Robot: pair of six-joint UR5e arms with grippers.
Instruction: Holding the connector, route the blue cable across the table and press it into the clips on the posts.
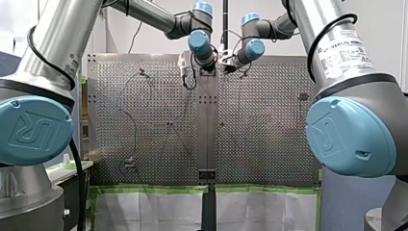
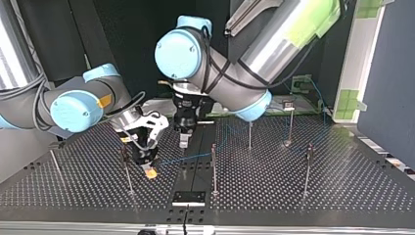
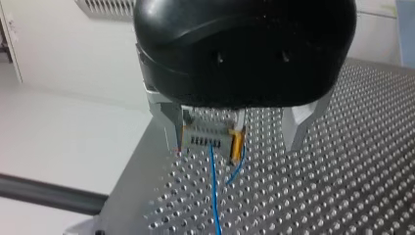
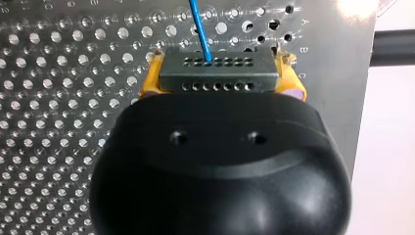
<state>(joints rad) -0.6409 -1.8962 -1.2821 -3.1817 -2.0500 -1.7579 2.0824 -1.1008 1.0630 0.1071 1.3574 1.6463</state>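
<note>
Front view looks from behind the arms (image 1: 356,130), high, over the counter (image 1: 159,144). Top view faces back, low. Both wrist views see one connector (image 3: 210,141) up close, from opposite sides.

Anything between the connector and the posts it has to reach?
My right tool holds the connector; nearest post right beside it, nothing visible between. Toward the posts at the top view's right, my left tool hangs close; depth unclear.

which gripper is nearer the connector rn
Right. My right gripper is shut on the connector, gripping it by both ends. My left gripper is open, pointed at it but standing apart, toward the top view's middle.
</note>
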